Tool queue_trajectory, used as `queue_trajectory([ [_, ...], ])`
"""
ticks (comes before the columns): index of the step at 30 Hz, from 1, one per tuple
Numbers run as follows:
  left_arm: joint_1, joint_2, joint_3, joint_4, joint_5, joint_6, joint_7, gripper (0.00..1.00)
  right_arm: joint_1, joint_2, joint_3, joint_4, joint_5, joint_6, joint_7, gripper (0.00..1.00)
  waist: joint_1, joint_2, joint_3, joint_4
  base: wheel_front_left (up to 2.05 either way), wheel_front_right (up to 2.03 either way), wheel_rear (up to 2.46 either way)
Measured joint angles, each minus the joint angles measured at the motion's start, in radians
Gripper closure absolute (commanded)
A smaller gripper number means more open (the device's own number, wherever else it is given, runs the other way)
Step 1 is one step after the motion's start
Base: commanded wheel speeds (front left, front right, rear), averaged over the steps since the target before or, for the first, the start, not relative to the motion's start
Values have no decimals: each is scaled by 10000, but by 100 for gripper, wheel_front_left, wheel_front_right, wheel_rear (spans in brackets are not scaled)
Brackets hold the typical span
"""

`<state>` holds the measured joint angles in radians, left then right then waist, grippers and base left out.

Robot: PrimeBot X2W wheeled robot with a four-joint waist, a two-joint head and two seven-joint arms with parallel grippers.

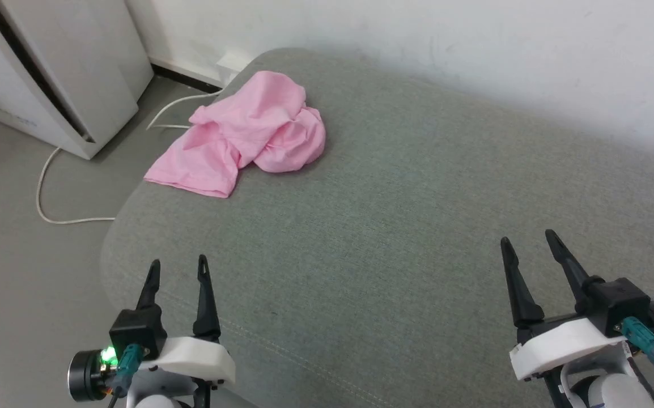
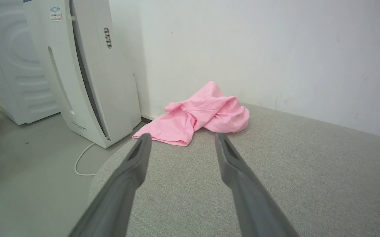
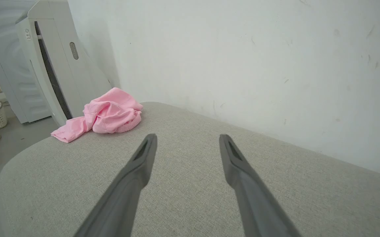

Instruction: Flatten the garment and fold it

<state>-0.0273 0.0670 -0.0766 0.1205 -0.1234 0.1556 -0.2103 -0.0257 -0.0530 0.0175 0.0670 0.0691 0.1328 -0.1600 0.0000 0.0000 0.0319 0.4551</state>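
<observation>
The pink garment is a crumpled, wrinkly heap with one flatter leg poking toward the edge. It sits at the far left corner of the grey upholstered cushion, near the wall. A white floor appliance and a loose white cable are on the floor just beside that corner. The left gripper and right gripper hover at the near side, well apart from the garment, fingers spread and holding nothing.

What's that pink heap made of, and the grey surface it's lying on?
The pink garment looks like thin, soft, matte cloth, maybe cotton: it slumps in loose wrinkles and folds. The grey cushion seems upholstered in coarse woven fabric, matte, with a visible weave and a stitched seam.
</observation>
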Motion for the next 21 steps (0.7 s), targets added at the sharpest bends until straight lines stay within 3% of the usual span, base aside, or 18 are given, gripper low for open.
queue_trajectory([
  [21,-62,81,-161,314,-182,303,-418,0,-123,6,123,123,146,-2,-297,0,0,0,108,792,0,0,0],
])
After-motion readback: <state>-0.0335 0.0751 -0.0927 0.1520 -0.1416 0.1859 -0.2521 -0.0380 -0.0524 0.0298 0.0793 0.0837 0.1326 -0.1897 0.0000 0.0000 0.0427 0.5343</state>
